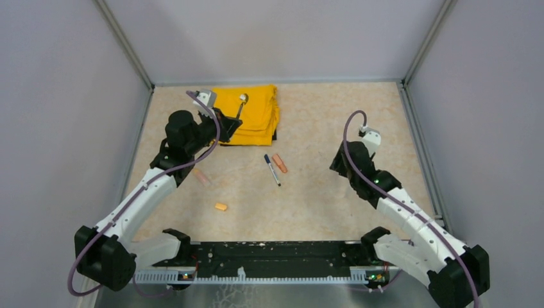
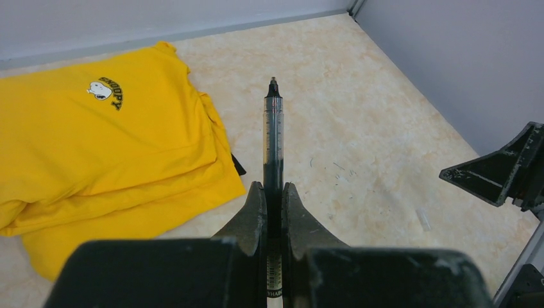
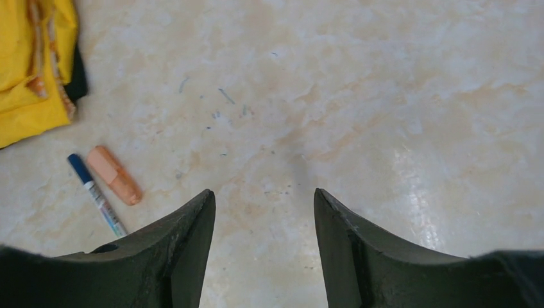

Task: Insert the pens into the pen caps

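Left pincer is clamped on the dark pen. It's got it around the middle, so the front half of the barrel and the bare tip stick out straight ahead of the fingers, up off the tabletop, with the yellow cloth ahead and to its left. Right pincer is spread wide with nothing in it, hanging over bare tabletop. The white pen with a blue end and an orange marker lie side by side off to its left. A little orange cap sits behind the left pincer, toward the arm bases.

My worry is that long overhang. If I push the tip into a cap even slightly off-line, I reckon the pen will pivot in the grip. That cap is also tiny and lying loose, so it'd probably skid away from a sloppy pinch.
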### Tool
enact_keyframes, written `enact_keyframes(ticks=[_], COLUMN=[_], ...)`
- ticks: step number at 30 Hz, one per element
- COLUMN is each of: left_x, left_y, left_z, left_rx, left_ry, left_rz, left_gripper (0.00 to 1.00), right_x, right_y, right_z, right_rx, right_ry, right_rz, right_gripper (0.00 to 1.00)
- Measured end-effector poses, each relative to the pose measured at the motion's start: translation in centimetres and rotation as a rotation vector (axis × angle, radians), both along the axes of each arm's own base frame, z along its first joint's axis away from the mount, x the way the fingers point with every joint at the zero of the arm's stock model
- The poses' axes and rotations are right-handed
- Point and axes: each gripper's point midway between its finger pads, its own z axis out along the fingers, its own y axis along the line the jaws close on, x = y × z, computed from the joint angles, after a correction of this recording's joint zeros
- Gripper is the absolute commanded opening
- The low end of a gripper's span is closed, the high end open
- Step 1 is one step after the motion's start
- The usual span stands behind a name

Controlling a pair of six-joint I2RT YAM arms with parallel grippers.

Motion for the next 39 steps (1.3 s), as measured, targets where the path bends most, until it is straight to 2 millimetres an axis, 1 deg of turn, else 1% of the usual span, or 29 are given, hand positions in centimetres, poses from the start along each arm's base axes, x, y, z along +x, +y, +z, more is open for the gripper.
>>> enact_keyframes(ticks=[2,4,8,10,12,16,20,26,33,35,39], left_x=[0.0,-0.1,-0.1,-0.3,-0.5,-1.1,-1.3,-1.5,-0.7,-0.3,0.4], left_y=[0.0,-0.1,-0.1,0.0,0.1,0.0,-0.2,-0.8,-2.1,-2.6,-3.4], left_z=[0.0,0.0,0.1,0.2,0.2,-0.1,-0.4,-0.7,-1.7,-1.4,-0.3], left_rx=[0.004,0.007,0.008,0.007,0.006,0.007,0.014,0.010,0.003,-0.002,-0.020], left_ry=[-0.002,-0.005,-0.010,-0.014,-0.017,-0.025,-0.031,-0.041,-0.017,-0.021,-0.053], left_rz=[-0.002,-0.008,-0.011,-0.010,-0.013,-0.031,-0.052,-0.091,-0.143,-0.161,-0.191], left_gripper=[0.00,0.00,0.00,0.00,0.00,0.00,0.00,0.00,0.00,0.00,0.00], right_x=[0.0,-0.2,-1.2,-1.7,-2.1,-2.8,-3.0,-3.1,-3.6,-3.7,-3.8], right_y=[-1.3,-2.8,-5.5,-6.4,-6.8,-6.1,-5.6,-5.3,-5.0,-5.0,-5.0], right_z=[-1.1,-2.7,-6.2,-7.7,-8.7,-10.4,-10.9,-11.0,-11.9,-12.1,-12.4], right_rx=[-0.002,-0.016,-0.017,-0.004,0.008,0.037,0.050,0.062,0.062,0.057,0.056], right_ry=[0.033,0.079,0.203,0.262,0.303,0.369,0.397,0.405,0.445,0.455,0.462], right_rz=[-0.051,-0.101,-0.184,-0.215,-0.227,-0.198,-0.178,-0.165,-0.146,-0.143,-0.142], right_gripper=[0.56,0.56,0.56,0.56,0.56,0.56,0.55,0.50,0.49,0.49,0.47])
